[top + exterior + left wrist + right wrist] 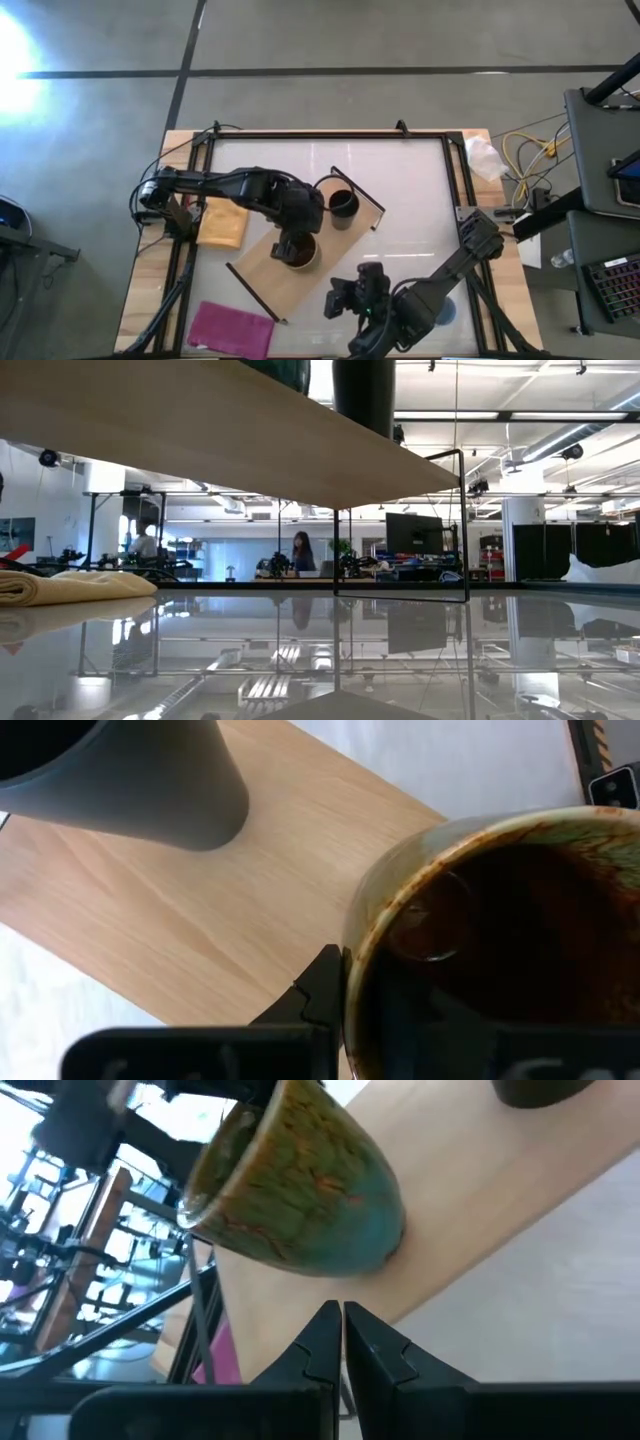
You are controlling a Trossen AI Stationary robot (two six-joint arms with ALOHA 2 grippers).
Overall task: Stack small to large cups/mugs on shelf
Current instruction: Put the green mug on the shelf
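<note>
The light-wood shelf [262,268] lies slantwise on the white table. A narrow black cup [343,203] stands on its far part, also seen in the left wrist view [150,780]. A mug glazed mustard-green at the rim and teal toward the base [300,1190], brown inside [500,940], sits on the shelf's middle. My left gripper [293,243] is directly over it and shut on its rim. My right gripper [340,298] hovers shut off the shelf's near side, fingertips [342,1325] pointing at the mug. A light blue-grey mug shows partly behind my right arm. My left gripper holds the mustard-brown mug at its rim [352,970], coming from above. One finger [322,988] lies against the outer wall; the other is hidden, seemingly inside the mug. The mug's base [385,1245] meets the shelf board, as far as the right wrist view shows.
A folded orange cloth [222,225] lies left of the shelf, also in the low view [70,588]. A magenta cloth [232,328] lies at the near left. Black frame rails [455,170] border the table. White table stretches right of the shelf. A person [300,550] shows far behind.
</note>
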